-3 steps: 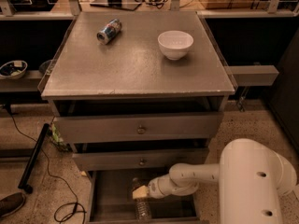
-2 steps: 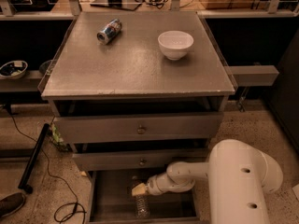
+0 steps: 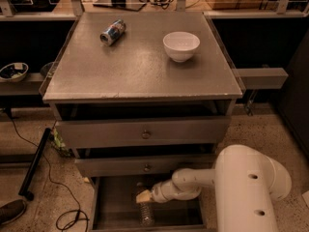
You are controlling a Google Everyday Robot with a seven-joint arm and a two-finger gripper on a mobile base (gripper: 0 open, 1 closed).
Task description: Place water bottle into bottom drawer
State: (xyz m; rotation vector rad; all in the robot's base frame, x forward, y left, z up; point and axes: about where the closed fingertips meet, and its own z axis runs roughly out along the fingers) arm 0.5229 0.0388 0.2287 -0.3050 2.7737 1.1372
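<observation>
The water bottle is a small clear ribbed bottle. It stands or leans inside the open bottom drawer, near the middle of its grey floor, cap end up towards the gripper. My gripper reaches in from the right, under the middle drawer. Its cream tip is right at the top end of the bottle. The white arm fills the lower right of the view.
A blue-and-silver soda can lies on the cabinet top at the back left. A white bowl stands at the back right. Two upper drawers with knobs are slightly pulled out. A black pole, cables and a shoe lie on the floor at the left.
The arm's large white link has shifted left. The gripper and bottle stay at about the same spot in the drawer, the bottle slightly lower.
</observation>
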